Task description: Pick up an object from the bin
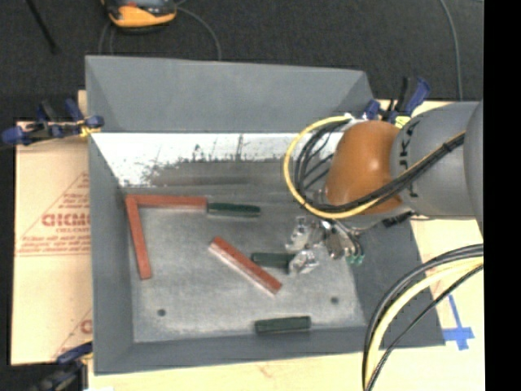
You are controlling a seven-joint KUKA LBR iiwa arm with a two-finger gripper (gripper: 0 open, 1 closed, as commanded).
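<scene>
Pincer (303, 249) down near the floor of the grey bin (110, 267), right of centre, hanging from my wrist under the orange cover (362, 165) and its loop of cables (295, 165). How far it stands open I cannot tell from this angle, nor whether it has hold of anything. It sits at the right end of a short dark green stick (270, 259), touching or just beside it; which, I cannot make out. That stick lies flat, its left end against a red-brown bar (242, 265) that runs on a slant across the middle of the floor. Elsewhere: a second red-brown bar (167, 204) along the back of the floor, with another dark green stick (234, 210) at its right end; a third red-brown bar (139, 241) running down from its left end, the two making a corner; a dark green block (282, 325) alone by the near wall, well apart from my pincer.
</scene>
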